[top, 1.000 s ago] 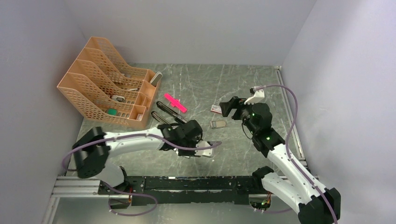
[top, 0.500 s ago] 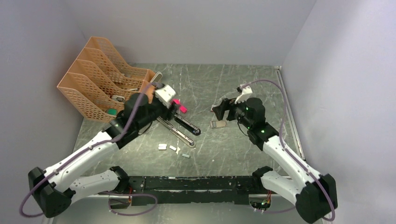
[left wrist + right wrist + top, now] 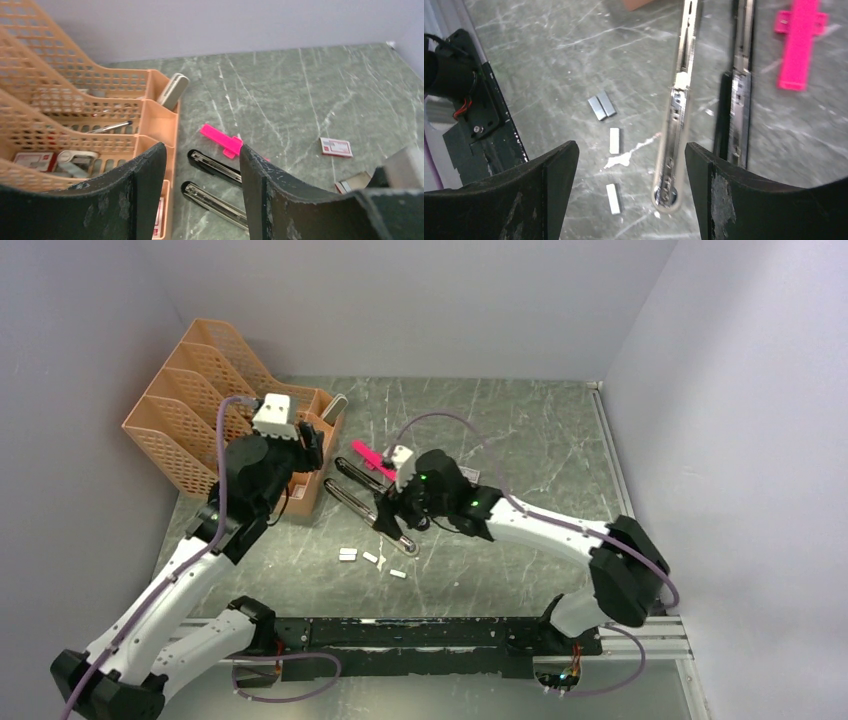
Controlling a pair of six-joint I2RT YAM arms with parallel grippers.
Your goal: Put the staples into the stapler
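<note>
Black stapler lies hinged open flat, silver insides up, at 4 o'clock from the orange rack. Directly above it hangs the right gripper, jaws released wide, nothing held. Loose staples on the table, 7 o'clock of the stapler, not touching it. High over the rack's front, left gripper released, empty. Pink piece at stapler's 12 o'clock.

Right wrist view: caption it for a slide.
Open right claw hovers over the opened stapler, loose staple strips lying beside it.
</note>
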